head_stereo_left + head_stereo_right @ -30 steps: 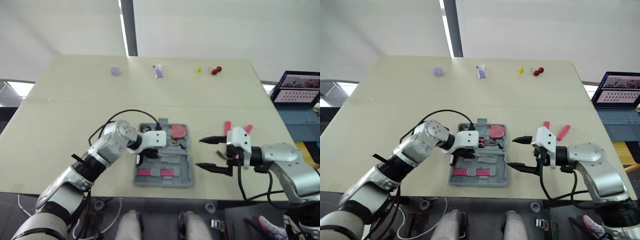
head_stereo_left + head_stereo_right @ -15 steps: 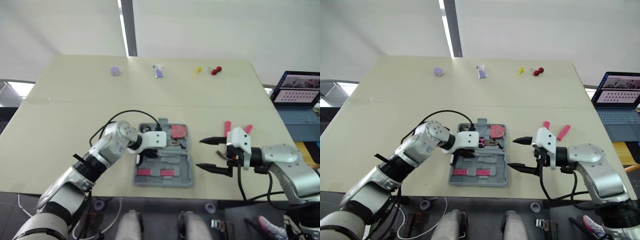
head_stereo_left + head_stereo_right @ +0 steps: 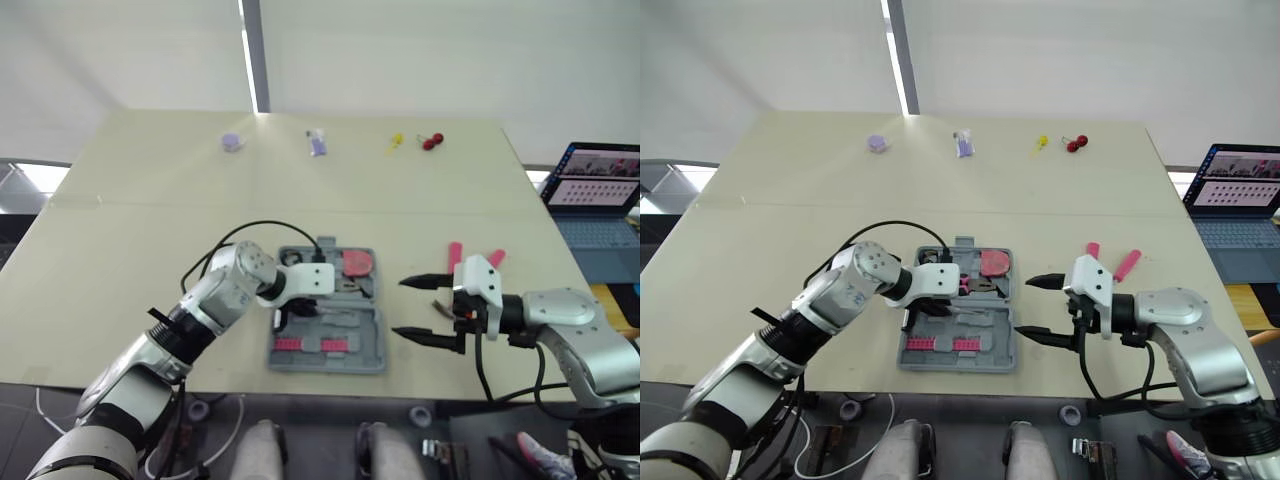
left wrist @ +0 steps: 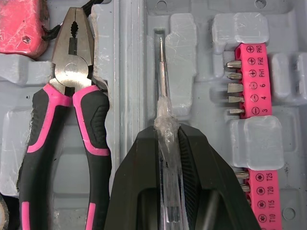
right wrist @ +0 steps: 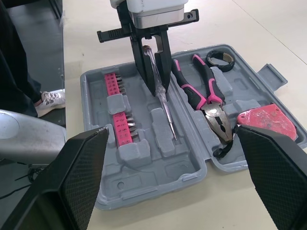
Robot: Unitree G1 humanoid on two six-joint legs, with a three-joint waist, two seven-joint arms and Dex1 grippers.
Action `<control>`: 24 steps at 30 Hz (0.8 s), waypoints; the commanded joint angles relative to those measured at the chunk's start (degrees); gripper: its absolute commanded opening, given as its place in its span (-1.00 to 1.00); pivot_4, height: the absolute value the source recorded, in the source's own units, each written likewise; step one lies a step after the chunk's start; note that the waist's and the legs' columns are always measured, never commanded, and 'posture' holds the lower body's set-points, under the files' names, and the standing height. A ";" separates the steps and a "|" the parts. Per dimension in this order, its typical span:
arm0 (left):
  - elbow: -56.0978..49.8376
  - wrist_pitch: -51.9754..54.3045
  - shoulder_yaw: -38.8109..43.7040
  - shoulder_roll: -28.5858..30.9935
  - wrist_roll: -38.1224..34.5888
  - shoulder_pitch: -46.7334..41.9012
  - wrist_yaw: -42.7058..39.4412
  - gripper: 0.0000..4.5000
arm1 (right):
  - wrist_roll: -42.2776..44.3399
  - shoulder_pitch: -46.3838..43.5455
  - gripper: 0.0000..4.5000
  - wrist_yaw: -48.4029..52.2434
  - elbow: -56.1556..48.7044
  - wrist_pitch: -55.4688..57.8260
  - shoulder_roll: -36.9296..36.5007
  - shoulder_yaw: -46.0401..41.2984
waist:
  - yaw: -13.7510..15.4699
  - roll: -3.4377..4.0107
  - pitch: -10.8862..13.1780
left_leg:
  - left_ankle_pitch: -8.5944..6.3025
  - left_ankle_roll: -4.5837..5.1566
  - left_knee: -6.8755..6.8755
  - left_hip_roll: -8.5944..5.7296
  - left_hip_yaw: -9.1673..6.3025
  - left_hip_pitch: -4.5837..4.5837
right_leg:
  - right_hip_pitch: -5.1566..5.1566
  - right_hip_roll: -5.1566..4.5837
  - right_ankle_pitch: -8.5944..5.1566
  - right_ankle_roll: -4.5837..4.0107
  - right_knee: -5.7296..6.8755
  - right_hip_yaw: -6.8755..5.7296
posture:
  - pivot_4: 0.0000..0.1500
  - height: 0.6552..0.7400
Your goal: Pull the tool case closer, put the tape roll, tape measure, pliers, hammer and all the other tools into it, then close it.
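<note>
One big table (image 3: pixel 400 200) holds the open grey tool case (image 3: pixel 995 340) near its front edge. The left gripper (image 3: pixel 290 312) is over the case and pinches a clear-handled screwdriver (image 4: pixel 160 72), whose tip points into the middle groove. The right gripper (image 3: pixel 398 306) is spread wide, just beside the case's right side, not touching it. Pink pliers (image 4: pixel 72 110), a red tape measure (image 5: pixel 266 122) and a tape roll (image 5: pixel 219 58) lie inside the case.
</note>
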 commanded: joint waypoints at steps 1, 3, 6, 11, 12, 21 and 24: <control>-0.25 -0.40 -0.19 -0.30 0.78 -0.66 -0.24 -0.97 | 0.68 0.28 1.00 -0.47 -1.68 -0.60 -0.63 -1.71 | 0.00 0.00 0.00 | 0.00 0.00 0.00 0.00 0.00 0.00 | 0.00 0.00 0.00 0.00 0.00 0.00 | 1.00 1.00; -0.20 -0.53 -0.20 -0.34 0.97 -0.68 -0.34 -0.97 | 0.70 0.37 1.00 -0.54 -1.76 -0.58 -0.64 -1.76 | 0.00 0.00 0.00 | 0.00 0.00 0.00 0.00 0.00 0.00 | 0.00 0.00 0.00 0.00 0.00 0.00 | 1.00 1.00; -0.31 -0.48 -0.23 -0.49 1.21 -0.63 -0.44 -0.97 | 0.73 0.54 1.00 -0.67 -1.90 -0.59 -0.63 -1.84 | 0.01 0.00 0.00 | 0.00 0.00 0.01 0.00 0.00 0.00 | 0.00 0.00 0.00 0.00 0.01 0.00 | 1.00 1.00; -0.32 -0.49 -0.14 -0.52 1.34 -0.48 -0.58 -0.97 | 0.75 0.70 1.00 -0.99 -2.11 -0.56 -0.57 -1.71 | -0.02 0.00 0.00 | 0.00 0.00 0.02 0.00 0.00 0.00 | 0.00 0.00 0.00 0.00 0.02 0.00 | 1.00 1.00; -0.33 -0.46 -0.08 -0.54 1.33 -0.45 -0.55 -0.97 | 0.75 0.74 1.00 -1.03 -2.16 -0.56 -0.58 -1.69 | -0.02 0.00 0.00 | 0.01 0.01 0.02 0.00 0.00 0.00 | 0.00 0.00 0.00 0.00 0.04 0.00 | 1.00 1.00; 0.35 -0.75 0.01 -1.01 1.53 -0.34 -0.22 -0.97 | 0.72 0.68 1.00 -1.02 -2.04 -0.60 -0.66 -1.54 | -0.06 0.00 0.00 | 0.02 0.02 0.07 0.00 0.00 0.01 | 0.00 0.00 0.00 0.00 0.11 0.01 | 1.00 1.00; 0.50 -0.82 0.06 -1.05 1.55 -0.23 -0.23 -0.97 | 0.68 0.73 1.00 -1.06 -2.09 -0.59 -0.67 -1.52 | -0.09 0.00 0.00 | 0.02 0.02 0.10 0.00 0.00 0.02 | 0.01 -0.01 0.00 0.00 0.12 0.01 | 1.00 1.00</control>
